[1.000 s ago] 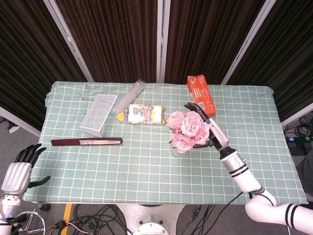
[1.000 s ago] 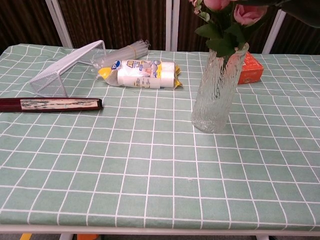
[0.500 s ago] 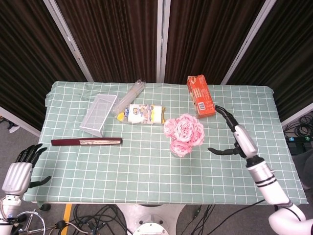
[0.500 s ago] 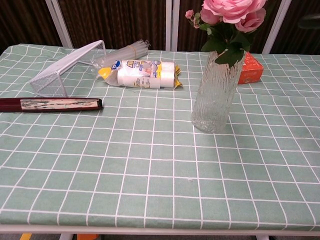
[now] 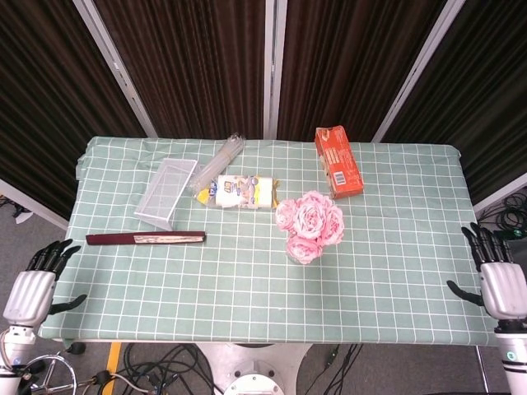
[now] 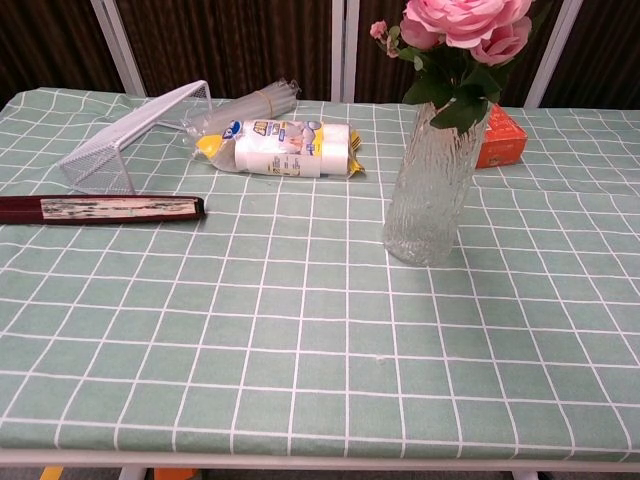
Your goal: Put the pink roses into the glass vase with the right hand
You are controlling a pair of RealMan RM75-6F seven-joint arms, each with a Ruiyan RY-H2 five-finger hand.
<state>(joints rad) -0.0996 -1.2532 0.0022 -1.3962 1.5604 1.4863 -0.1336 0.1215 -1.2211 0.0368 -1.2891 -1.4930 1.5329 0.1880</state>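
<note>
Right robot hand [image 5: 501, 284] empty, fingers spread, lower right off the counter [image 5: 412, 271]; pink roses [image 6: 462, 22] upright in ribbed glass vase [image 6: 432, 185]; best kept clear.

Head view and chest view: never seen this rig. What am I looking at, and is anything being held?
Both pictures come from the robot's own cameras. The head view looks down on the whole table; the chest view looks low across it. At the table's near corners sit the left robot hand and right robot hand, both holding nothing, fingers apart. The pink roses stand in the glass vase. Also on the table: an orange box, a wrapped pack, a white mesh tray and a dark flat case.
</note>
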